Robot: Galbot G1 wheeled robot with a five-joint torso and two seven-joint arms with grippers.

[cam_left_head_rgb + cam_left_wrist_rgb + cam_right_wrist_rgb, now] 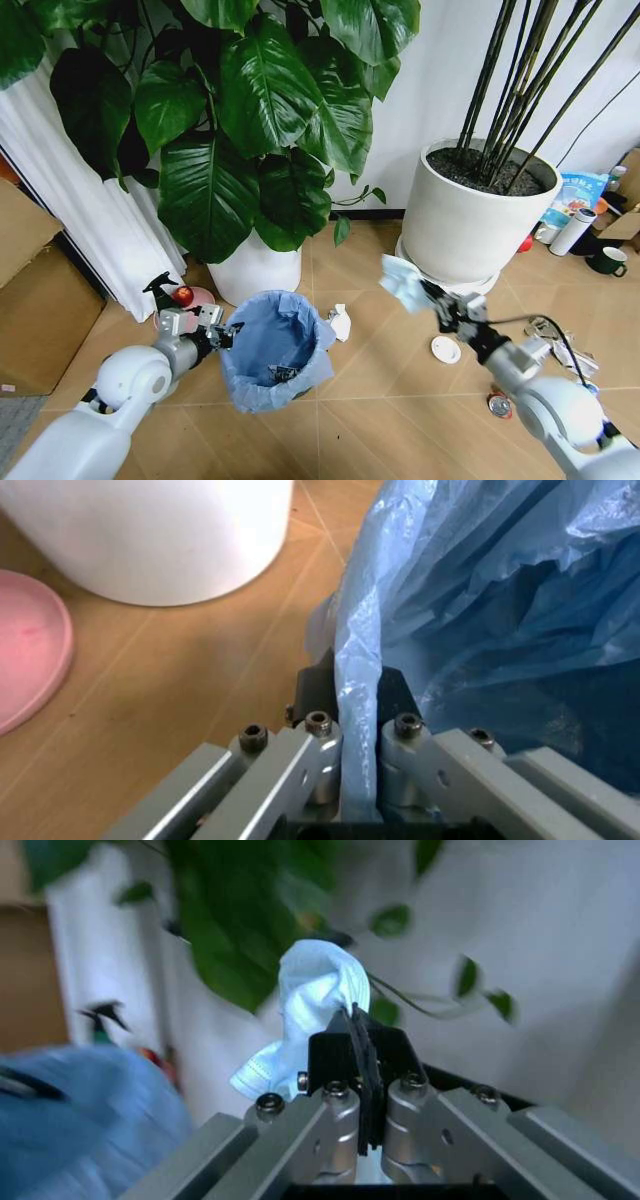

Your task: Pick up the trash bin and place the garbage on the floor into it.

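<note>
From the head camera, one trash bin [275, 350] lined with a blue bag sits just below centre, its rim pinched at nine o'clock by the left gripper [222, 335]. At three o'clock from the bin, the right gripper [432, 297] holds one pale blue crumpled mask [402, 281] in the air. On the tiled floor [370, 400] lie more pieces, among them a white tissue [341, 322] just beside the bin, a white round lid [445, 349], and a crushed can [499, 405] toward five o'clock. Two white plant pots [466, 215] stand behind.

Left wrist camera: the jaws are clamped on the bag-covered rim [362, 727] of the bin.

Right wrist camera: the jaws are pressed together on the mask [305, 1020], which sticks out beyond them.
</note>
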